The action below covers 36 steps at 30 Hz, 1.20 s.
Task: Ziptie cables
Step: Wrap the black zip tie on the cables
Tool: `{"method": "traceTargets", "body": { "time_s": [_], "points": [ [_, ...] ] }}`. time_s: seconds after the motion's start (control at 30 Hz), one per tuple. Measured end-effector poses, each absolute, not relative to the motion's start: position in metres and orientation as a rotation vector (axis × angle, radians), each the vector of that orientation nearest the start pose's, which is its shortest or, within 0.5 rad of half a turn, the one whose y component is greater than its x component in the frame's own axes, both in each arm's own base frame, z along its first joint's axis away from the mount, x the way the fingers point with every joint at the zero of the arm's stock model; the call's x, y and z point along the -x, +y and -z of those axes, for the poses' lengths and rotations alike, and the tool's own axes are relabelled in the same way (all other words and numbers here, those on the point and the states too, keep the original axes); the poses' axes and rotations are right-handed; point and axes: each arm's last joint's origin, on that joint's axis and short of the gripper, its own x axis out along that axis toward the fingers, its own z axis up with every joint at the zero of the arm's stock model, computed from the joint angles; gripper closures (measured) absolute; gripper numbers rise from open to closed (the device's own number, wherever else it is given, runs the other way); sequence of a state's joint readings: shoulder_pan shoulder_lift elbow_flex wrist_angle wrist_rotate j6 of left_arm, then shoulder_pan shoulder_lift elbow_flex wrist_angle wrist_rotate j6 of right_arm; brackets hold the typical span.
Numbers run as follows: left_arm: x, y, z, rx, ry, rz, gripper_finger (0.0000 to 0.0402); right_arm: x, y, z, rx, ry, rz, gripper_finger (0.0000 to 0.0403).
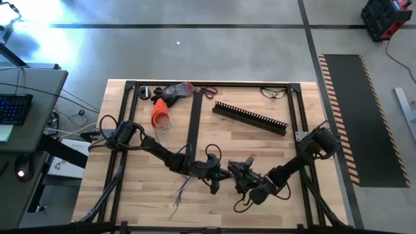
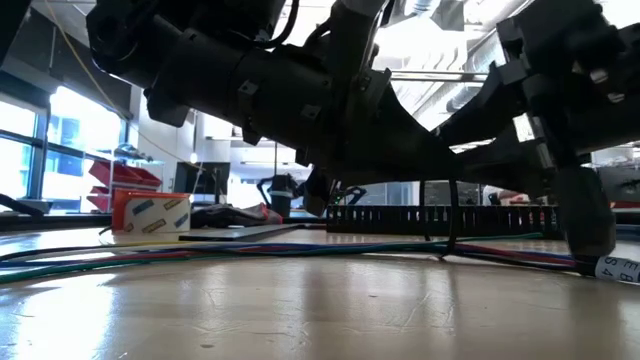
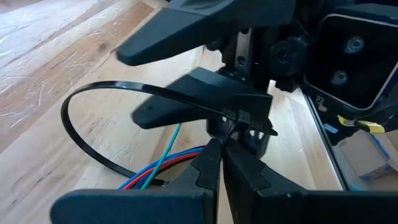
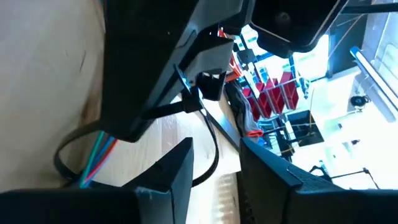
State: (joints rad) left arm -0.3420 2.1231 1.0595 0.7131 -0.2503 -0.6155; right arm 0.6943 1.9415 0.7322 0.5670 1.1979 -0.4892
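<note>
High view: the cables (image 1: 181, 190) lie on the front middle of the desk (image 1: 130, 195), their splayed ends pointing toward the near edge, with bare wood to either side of them. In the left wrist view the same bunch (image 3: 163, 165) shows as blue, red and greenish wires running through a black zip tie (image 3: 81, 124) looped around them; the loop stands wide, not drawn snug.

The left pincer (image 3: 221, 146) sits just beyond the cables toward the desk's middle, its fingers pressed together on the zip tie near its head. The right pincer (image 4: 214, 168) faces it closely from the other side, its two fingers parted with a clear gap between them, and nothing is visibly held; the zip tie's loop (image 4: 208, 146) hangs just ahead of that gap. The two pincers nearly meet, so little free room remains between them.

Farther back, one long black comb-toothed channel (image 1: 250, 117) lies at an angle right of centre, well apart from the cables. One flat black strip (image 1: 193, 123) runs from the far edge toward the arms. One orange roll (image 1: 160, 116) rests near the far-left corner, beside dark work gloves with red parts (image 1: 174, 93). A black frame (image 1: 214, 84) borders the desk's edges.
</note>
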Motion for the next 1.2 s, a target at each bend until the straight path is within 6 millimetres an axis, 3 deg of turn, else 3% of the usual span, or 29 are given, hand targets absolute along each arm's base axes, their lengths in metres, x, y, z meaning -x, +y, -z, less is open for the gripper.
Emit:
{"method": "traceTargets", "body": {
  "time_s": [0.2, 0.33, 1.07, 1.2],
  "points": [
    [-0.397, -0.136, -0.11, 0.504, 0.355, -0.009, 0.0402, -0.267, 0.182, -0.093, 0.997, 0.515, 0.326, 0.0352],
    [-0.397, -0.136, -0.11, 0.512, 0.355, -0.009, 0.0402, -0.265, 0.183, -0.094, 1.012, 0.514, 0.371, 0.0397],
    [-0.402, -0.122, -0.108, 0.626, 0.379, -0.035, 0.0402, -0.252, 0.204, -0.095, 1.105, 0.476, 0.252, 0.0403],
    [-0.402, -0.121, -0.108, 0.62, 0.38, -0.036, 0.0402, -0.252, 0.204, -0.095, 1.055, 0.469, 0.25, 0.0403]
  ]
}}
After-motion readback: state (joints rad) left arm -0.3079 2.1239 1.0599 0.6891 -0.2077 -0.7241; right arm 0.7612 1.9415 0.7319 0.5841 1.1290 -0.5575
